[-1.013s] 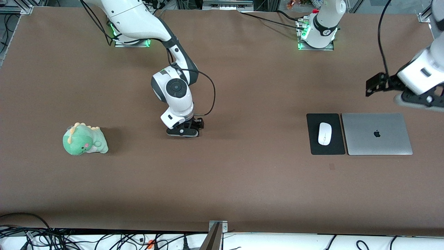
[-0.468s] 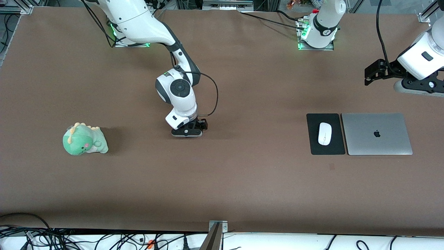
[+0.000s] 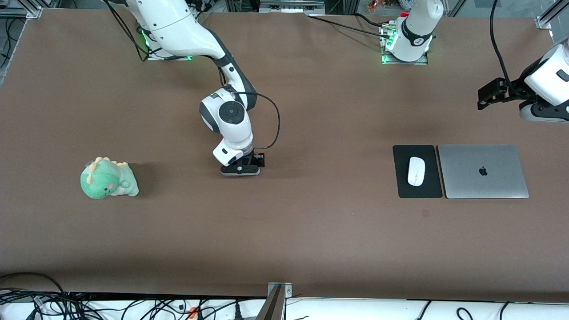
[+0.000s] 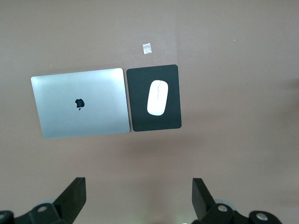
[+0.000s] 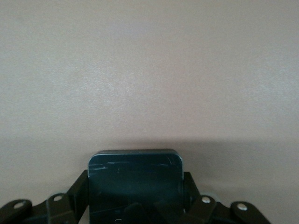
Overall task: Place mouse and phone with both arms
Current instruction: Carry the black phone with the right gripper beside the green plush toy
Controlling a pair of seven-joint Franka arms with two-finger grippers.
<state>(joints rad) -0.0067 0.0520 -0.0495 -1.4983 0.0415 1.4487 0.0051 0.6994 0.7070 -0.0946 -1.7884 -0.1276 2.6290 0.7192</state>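
The black phone [image 5: 134, 168] lies flat on the brown table mid-table, with my right gripper [image 5: 135, 186] shut on it, one finger at each long side. In the front view that gripper [image 3: 240, 171] sits low on the table and hides the phone. The white mouse [image 3: 416, 171] rests on a black mouse pad [image 3: 402, 186] toward the left arm's end. My left gripper [image 3: 544, 116] hangs open and empty in the air over bare table near that end. Its wrist view looks down on the mouse [image 4: 157, 97] from well above, between the wide-open gripper [image 4: 138, 186].
A closed silver laptop [image 3: 482, 171] lies right beside the mouse pad, at the left arm's end. A green plush dinosaur [image 3: 108, 179] sits toward the right arm's end. A small tape mark [image 3: 425, 213] is on the table nearer the camera than the pad.
My right gripper has settled slightly toward the left arm's end and closed on the phone. The left arm has drawn back toward its end of the table.
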